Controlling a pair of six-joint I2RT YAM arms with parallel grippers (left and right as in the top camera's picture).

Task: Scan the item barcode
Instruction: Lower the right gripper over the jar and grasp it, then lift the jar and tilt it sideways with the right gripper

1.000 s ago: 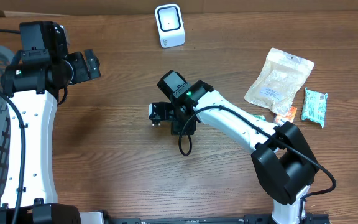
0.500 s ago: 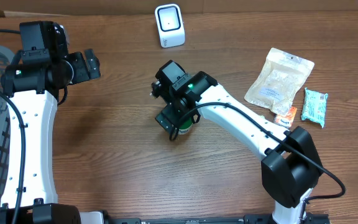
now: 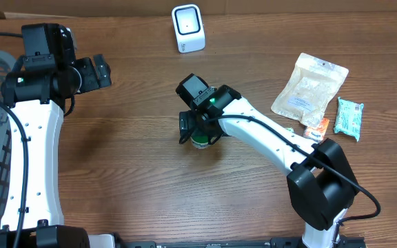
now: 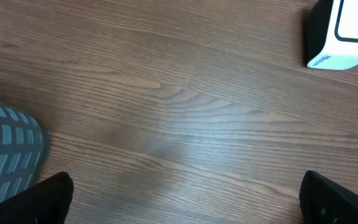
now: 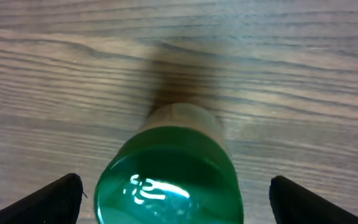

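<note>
Both wide: left pincer, right pincer straddling green-capped bottle; scanner and packets well apart

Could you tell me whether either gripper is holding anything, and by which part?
Nothing is held: the right gripper stands open around the green-lidded round jar, and the left gripper is open too.

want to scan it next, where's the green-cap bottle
Overhead, the bottle sits mid-table beneath the right gripper, nearer the robot than the scanner. The right wrist view shows it between the open jaws.
</note>
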